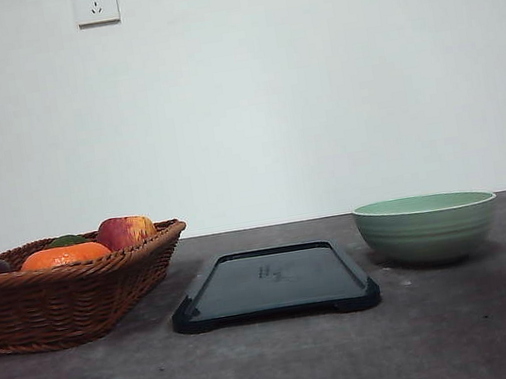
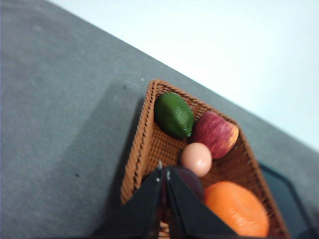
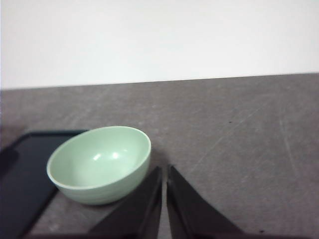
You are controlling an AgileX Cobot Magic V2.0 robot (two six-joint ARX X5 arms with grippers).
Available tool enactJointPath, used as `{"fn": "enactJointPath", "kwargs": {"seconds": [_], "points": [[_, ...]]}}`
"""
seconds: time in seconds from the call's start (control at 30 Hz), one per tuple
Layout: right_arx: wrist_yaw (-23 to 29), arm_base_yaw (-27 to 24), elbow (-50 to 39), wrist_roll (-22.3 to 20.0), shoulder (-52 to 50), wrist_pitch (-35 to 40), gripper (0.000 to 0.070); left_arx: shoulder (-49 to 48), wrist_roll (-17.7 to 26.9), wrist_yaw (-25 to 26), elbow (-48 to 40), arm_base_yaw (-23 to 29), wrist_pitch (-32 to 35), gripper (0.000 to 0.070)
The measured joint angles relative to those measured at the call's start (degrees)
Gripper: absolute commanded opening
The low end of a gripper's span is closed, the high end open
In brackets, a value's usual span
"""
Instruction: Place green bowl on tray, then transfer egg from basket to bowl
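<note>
Right, my read from the console:
Right gripper (image 3: 164, 172): fingers pressed together, holding nothing, above the table just beside the green bowl (image 3: 99, 163).
Left gripper (image 2: 164, 174): fingers closed too, empty, held short of the basket (image 2: 144, 149).
Bowl: standing on the bare table (image 1: 464, 329) at about 3 o'clock from the tray (image 1: 273, 284), near it but not on it.
Egg (image 2: 196, 159): in the basket, among the apple (image 2: 215, 133), the orange (image 2: 237, 209) and a green fruit (image 2: 173, 115).
Step in hand: I judge it is the bowl first; I would spread the right fingers, straddle the near rim, lift clear of the tray's raised edge and set it down centred.
Writing: faint marks on the tray top, too small for me to read.
</note>
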Motion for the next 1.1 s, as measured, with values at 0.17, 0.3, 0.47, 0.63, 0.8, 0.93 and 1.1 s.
{"fn": "enactJointPath", "kwargs": {"seconds": [0.17, 0.3, 0.47, 0.63, 0.8, 0.93, 1.1], "points": [[-0.1, 0.0, 0.0, 10.6, 0.0, 2.5, 0.0009, 0.0, -10.3, 0.0, 0.1, 0.0, 0.4, 0.0], [-0.1, 0.0, 0.0, 18.3, 0.0, 7.7, 0.0007, 0.0, -13.2, 0.0, 0.1, 0.0, 6.3, 0.0], [-0.1, 0.0, 0.2, 21.0, 0.0, 13.6, 0.0006, 0.0, -13.5, 0.0, 0.3, 0.0, 16.0, 0.0], [-0.3, 0.0, 3.5, 21.3, 0.8, 7.6, 0.0006, 1.2, -11.5, 0.0, 6.1, 0.0, 10.2, 0.0001], [-2.5, 0.0, 9.7, 19.5, 4.9, 2.7, 0.0006, 6.0, -3.5, 0.0, 14.0, 0.0, 3.2, 0.0001], [-4.4, 0.0, 14.5, 16.4, 10.4, -2.1, 0.0006, 11.7, 0.3, 0.0, 19.6, 0.0, -2.3, 0.0001], [-7.6, 0.0, 19.5, 11.6, 18.3, -4.9, 0.0006, 19.9, 4.7, 2.4, 25.9, 0.0, -7.1, 0.0001]]}}
